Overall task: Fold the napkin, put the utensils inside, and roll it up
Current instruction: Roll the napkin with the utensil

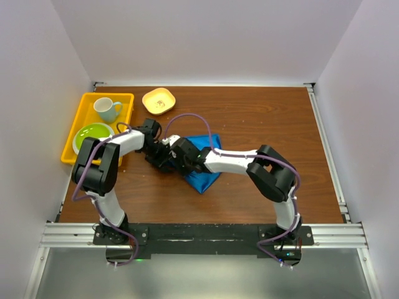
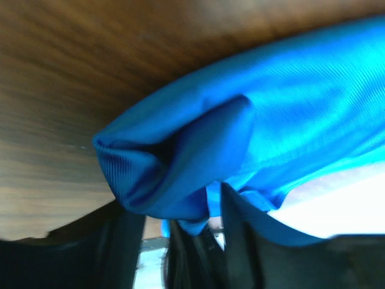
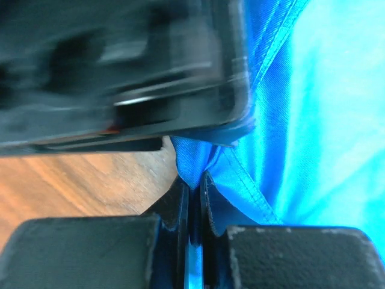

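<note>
Napkin (image 1: pixel 206 177), a bright royal-blue soft cloth, lying bunched and partly folded near the middle of the brown wooden counter (image 1: pixel 268 118), crowded at its left edge by both arms.

Right fingers (image 3: pixel 185 208): pressed fully together on a thin hem of the blue cloth, pinched flat. Presumably done to anchor or lift that edge for the next fold.

Left fingers (image 1: pixel 163 154): standing partly apart, with a rounded lobe of folded cloth sitting between them in the left wrist view and no pinch evident. Reads as a hand-over of the edge to the other side.

Just above the right-hand pinch, a dark blurred block, probably the other arm's housing. Suggests work at almost the same spot on the cloth, with a risk of one arm tugging against the other.

No sign in any view of the slim iridescent purple-pink metal utensil. Cannot tell whether wrapped inside the cloth or lying elsewhere.

Well apart at far left: a yellow plastic tray (image 1: pixel 107 95) holding a pale mug (image 1: pixel 107 109) and a green plate (image 1: pixel 92 134), with a small yellow dish (image 1: pixel 158 101) beside it.

Judged stage: folding underway, no finished roll on show.
</note>
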### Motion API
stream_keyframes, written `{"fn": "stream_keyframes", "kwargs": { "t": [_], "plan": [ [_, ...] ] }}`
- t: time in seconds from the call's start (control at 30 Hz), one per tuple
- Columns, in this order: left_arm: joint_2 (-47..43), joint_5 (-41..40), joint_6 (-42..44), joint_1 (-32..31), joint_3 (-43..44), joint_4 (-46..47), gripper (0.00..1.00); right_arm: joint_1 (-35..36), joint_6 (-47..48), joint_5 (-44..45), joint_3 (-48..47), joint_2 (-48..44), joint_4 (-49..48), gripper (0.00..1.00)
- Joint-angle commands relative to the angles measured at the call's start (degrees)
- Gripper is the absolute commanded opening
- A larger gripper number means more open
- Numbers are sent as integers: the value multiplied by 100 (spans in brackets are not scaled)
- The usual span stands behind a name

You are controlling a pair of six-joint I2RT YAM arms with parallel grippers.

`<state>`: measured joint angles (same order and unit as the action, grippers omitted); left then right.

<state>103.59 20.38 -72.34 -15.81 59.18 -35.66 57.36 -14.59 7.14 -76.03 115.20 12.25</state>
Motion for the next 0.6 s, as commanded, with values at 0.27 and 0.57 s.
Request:
{"fn": "stream_keyframes", "kwargs": {
  "t": [0.27, 0.57],
  "plan": [
    [-1235, -429, 2820, 281, -134, 525, 91, -1411, -70, -4954, -262, 1206, 154, 0],
    [-2080, 1028, 2743, 281, -1469, 2534, 38, -2097, -1264, -6690, -334, 2305, -275, 0]
  ]
}}
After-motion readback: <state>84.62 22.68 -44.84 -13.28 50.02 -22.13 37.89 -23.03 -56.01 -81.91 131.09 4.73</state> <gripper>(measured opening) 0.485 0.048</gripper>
